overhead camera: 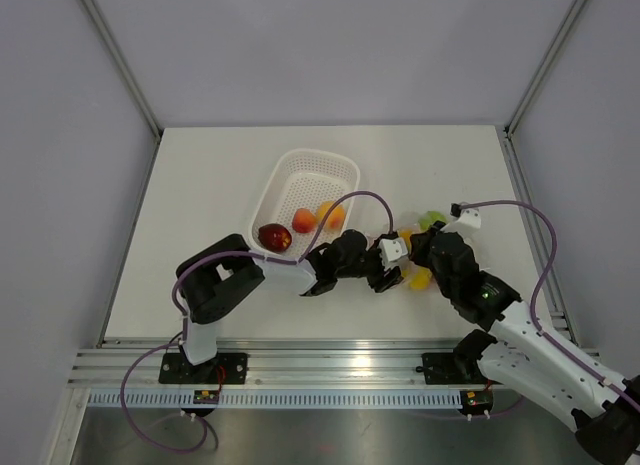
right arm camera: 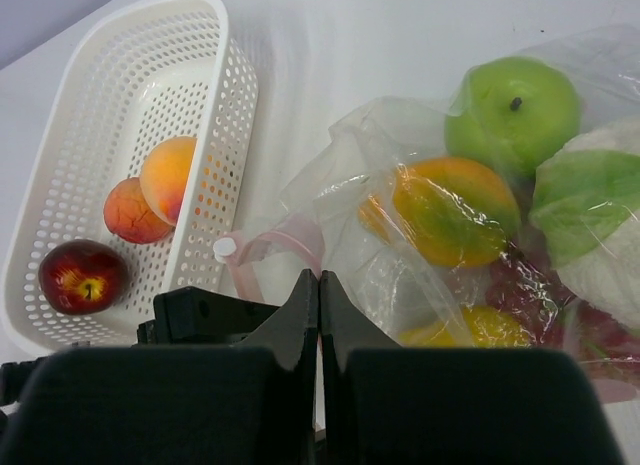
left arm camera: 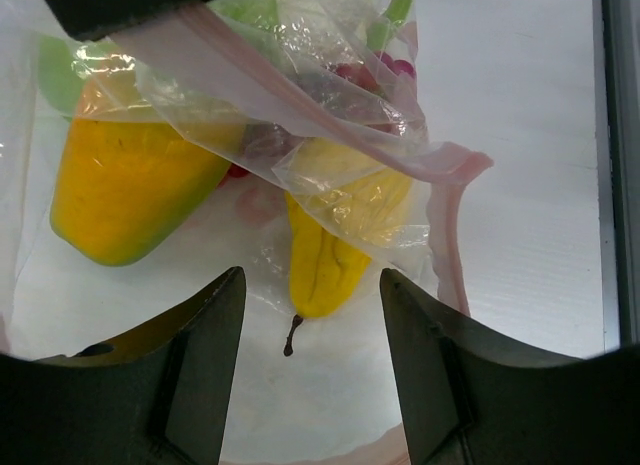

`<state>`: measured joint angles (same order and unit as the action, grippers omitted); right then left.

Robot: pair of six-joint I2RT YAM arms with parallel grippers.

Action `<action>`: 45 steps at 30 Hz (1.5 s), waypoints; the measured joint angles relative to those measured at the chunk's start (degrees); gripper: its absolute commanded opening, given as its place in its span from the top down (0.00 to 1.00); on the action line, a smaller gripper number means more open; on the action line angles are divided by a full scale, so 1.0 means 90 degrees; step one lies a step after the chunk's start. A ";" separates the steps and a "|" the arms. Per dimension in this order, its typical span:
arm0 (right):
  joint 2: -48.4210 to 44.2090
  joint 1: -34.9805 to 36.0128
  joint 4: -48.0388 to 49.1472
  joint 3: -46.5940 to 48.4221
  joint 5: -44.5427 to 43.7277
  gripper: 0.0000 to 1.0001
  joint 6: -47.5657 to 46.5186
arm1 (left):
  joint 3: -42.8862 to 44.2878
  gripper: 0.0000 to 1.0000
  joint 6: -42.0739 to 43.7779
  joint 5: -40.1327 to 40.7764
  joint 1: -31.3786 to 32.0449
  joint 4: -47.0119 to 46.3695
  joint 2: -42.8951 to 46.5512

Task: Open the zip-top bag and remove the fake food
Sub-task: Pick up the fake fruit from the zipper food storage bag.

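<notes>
The zip-top bag (right arm camera: 345, 190) lies on the white table (overhead camera: 200, 185), just beside the white basket (right arm camera: 150, 25) with the little holes. The bag is clear and crinkly. Its pink zip strip (left arm camera: 450, 200) bends in a loop at the open end. Most of the fake food (overhead camera: 421, 278) is inside the bag. There is a green apple (right arm camera: 512, 110), an orange and green fruit (right arm camera: 450, 210), a pale leafy piece (right arm camera: 590, 195), a long yellow piece (left arm camera: 322, 260) and a dark red piece (right arm camera: 520, 285), all under the thin plastic. Three more fruits sit in the basket: a red apple (right arm camera: 82, 275), a peach (right arm camera: 128, 213) and an orange fruit (right arm camera: 168, 175) that touches the peach. The left gripper (left arm camera: 312, 285) has its jaws spread apart, and they do not squeeze anything. They point into the open end of the bag, and the long yellow piece lies just in front of the gap between them. The pink strip runs down close by one finger. The right gripper (right arm camera: 318, 280) has its jaws pressed tight together. Its tip is right at the edge of the bag, near the pink strip, but I cannot tell if a bit of plastic is caught between the jaws. Seen from above, the two grippers are close together over the bag, on the right side of the basket
</notes>
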<state>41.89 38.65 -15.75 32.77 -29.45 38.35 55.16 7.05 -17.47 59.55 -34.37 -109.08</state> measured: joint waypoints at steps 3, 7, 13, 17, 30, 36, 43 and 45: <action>-0.0170 0.0000 -0.0078 -0.0109 0.0053 1.00 0.0097 | 0.0090 0.41 0.0005 -0.0029 0.0000 0.0083 -0.0100; -0.0469 0.0010 -0.0138 -0.0238 0.0236 0.93 0.0194 | 0.0228 0.41 0.0024 -0.0029 0.0000 0.0233 -0.0321; -0.0845 -0.0007 -0.0563 -0.0323 0.0214 0.53 0.0182 | 0.0248 0.41 0.0051 -0.0027 -0.0039 0.0316 -0.0389; -0.0988 0.0002 -0.0801 -0.0321 0.0092 0.51 0.0316 | 0.0248 0.41 0.0073 -0.0044 -0.0027 0.0316 -0.0389; -0.0627 -0.0010 -0.1649 -0.0155 -0.0799 0.60 0.1396 | 0.0250 0.42 0.0294 -0.0330 0.0078 0.0335 -0.0410; -0.0257 -0.0845 -0.1634 -0.0170 -0.0359 0.60 0.1605 | 0.0347 0.42 0.0483 -0.0430 0.0192 0.0486 -0.0542; 0.0461 -0.2004 -0.1401 -0.0257 0.0884 0.61 0.1690 | 0.0410 0.42 0.0697 -0.0527 0.0325 0.0583 -0.0605; 0.0665 -0.2081 -0.1375 -0.0267 0.1190 0.62 0.1783 | 0.0425 0.42 0.0729 -0.0527 0.0355 0.0590 -0.0614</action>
<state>47.88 19.92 -28.12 30.37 -18.74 54.39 58.98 13.61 -22.22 62.74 -29.06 -114.61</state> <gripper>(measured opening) 0.388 0.580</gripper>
